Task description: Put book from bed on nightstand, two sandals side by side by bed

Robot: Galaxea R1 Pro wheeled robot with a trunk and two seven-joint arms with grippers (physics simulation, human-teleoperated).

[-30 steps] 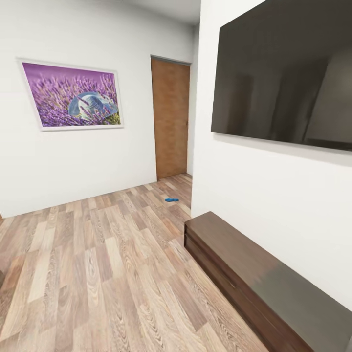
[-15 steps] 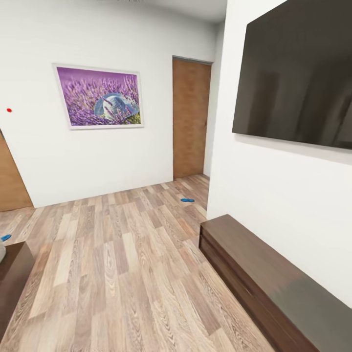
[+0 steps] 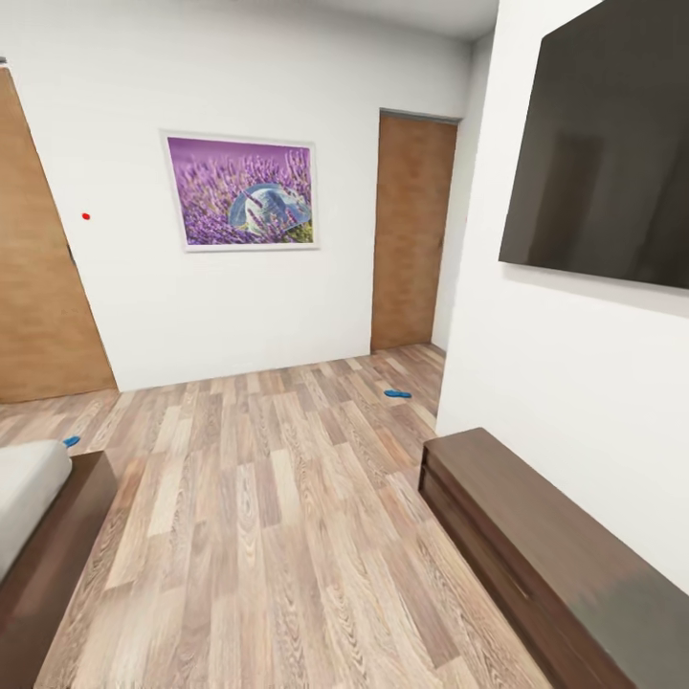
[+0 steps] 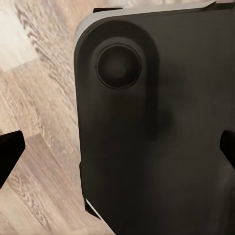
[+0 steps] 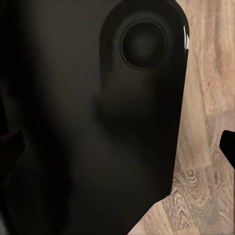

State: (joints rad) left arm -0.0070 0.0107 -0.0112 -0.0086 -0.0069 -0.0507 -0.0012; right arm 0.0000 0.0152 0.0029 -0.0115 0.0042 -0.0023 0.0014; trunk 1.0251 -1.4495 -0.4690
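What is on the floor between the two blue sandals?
Nothing: in the head view, bare wood floor runs between the sandal by the bed and the far sandal.

Head camera: I look forward and slightly down across the brown wood-plank floor [image 3: 258, 536] toward the white far wall with its purple framed picture [image 3: 241, 191]. Both my wrist cameras point down, very near a rounded black body panel [image 4: 156, 122] that covers most of each picture. Shared scene: the plank floor, at each wrist picture's edge.
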